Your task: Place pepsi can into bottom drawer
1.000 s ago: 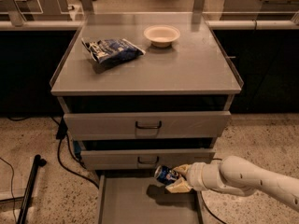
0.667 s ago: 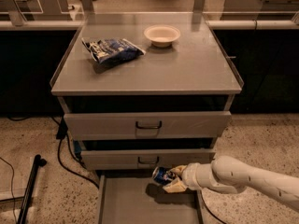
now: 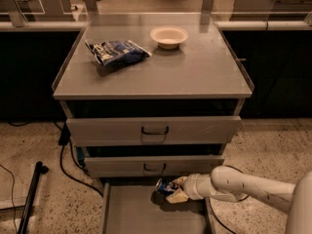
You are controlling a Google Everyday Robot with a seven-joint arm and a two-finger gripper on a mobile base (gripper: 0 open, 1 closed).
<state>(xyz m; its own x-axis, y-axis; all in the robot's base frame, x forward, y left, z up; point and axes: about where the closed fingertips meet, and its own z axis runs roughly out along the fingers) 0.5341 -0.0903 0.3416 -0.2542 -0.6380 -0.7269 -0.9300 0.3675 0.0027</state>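
Camera view
Tabletop (image 3: 204,77): chip bag (image 3: 117,51) at 10 o'clock, bowl (image 3: 168,36) at 12 o'clock.
Upper drawers (image 3: 154,130): 2, both slightly open, overhanging the back of the bottom drawer.
Floor: cable (image 3: 66,162) at 9 o'clock of the cabinet.
Bottom drawer (image 3: 141,213): pulled out, floor bare.
Gripper (image 3: 176,190): reaches in from 3 o'clock and clamps the pepsi can.
Pepsi can (image 3: 165,186): tilted, over the drawer's 1 o'clock end.

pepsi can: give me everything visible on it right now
The pepsi can is small, dark blue with white markings and a shiny silver end facing left. It is tipped on its side, gripped by the hand reaching in from the right, over the rear of the open bottom drawer. Contact with the drawer floor cannot be told.
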